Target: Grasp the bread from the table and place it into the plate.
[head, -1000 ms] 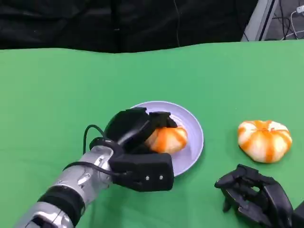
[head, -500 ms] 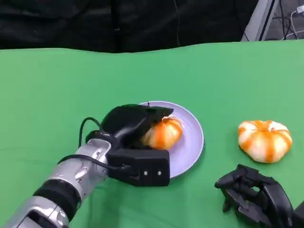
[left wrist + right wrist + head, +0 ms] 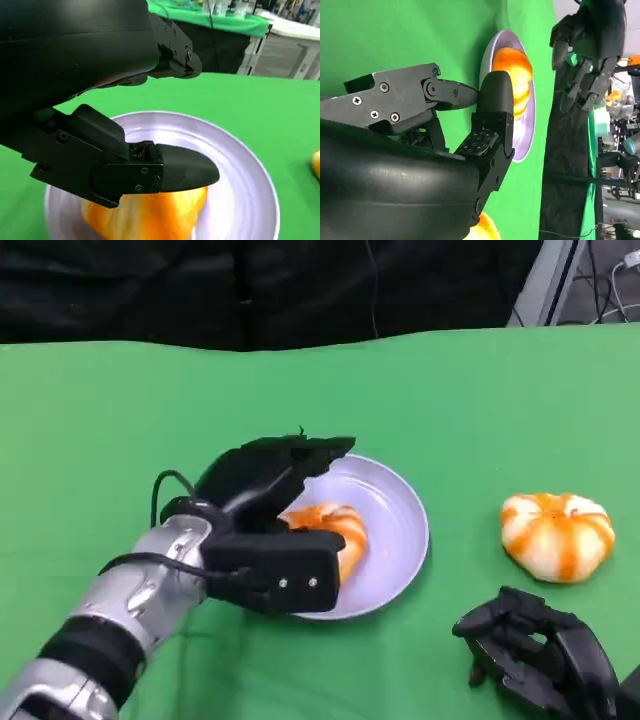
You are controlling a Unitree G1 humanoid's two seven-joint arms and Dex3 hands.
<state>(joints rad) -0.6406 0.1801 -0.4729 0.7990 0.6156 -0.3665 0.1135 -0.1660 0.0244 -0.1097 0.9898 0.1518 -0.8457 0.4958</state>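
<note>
Orange bread is sitting in the plate; my left hand fingers are spreading loose above it, right hand curling empty.

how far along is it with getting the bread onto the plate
Done: one bread lies on the plate. In hand: the left hand hangs over it, fingers spread, apparently letting go. Left: a second bread sits on the table, beyond the right hand, which holds nothing.

Bread in plate
</note>
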